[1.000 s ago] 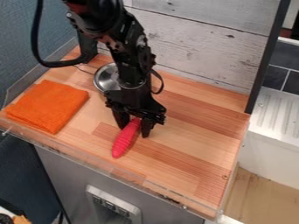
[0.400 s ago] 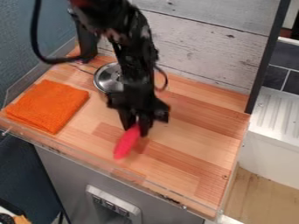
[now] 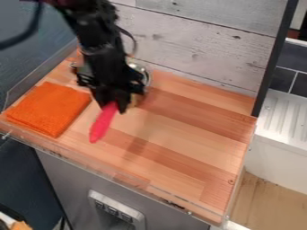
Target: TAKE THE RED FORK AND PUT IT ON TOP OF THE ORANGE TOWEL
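Observation:
My gripper (image 3: 114, 102) is shut on the upper end of the red fork (image 3: 103, 124), over the left-middle part of the wooden counter. The fork's handle hangs down and slightly left from the fingers, and its other end is hidden in the gripper. Just to the left lies the orange towel (image 3: 49, 108), folded into a flat square, with the fork beside its right edge rather than over it.
A shiny metal lid (image 3: 144, 72) sits behind the gripper, partly hidden by it. The wooden counter (image 3: 198, 134) has a clear raised rim along its left and front edges. A whitewashed plank wall (image 3: 203, 49) stands at the back.
The gripper closed on the red fork, rose, and moved left and back toward the towel with the fork in it. The towel has stayed where it was.

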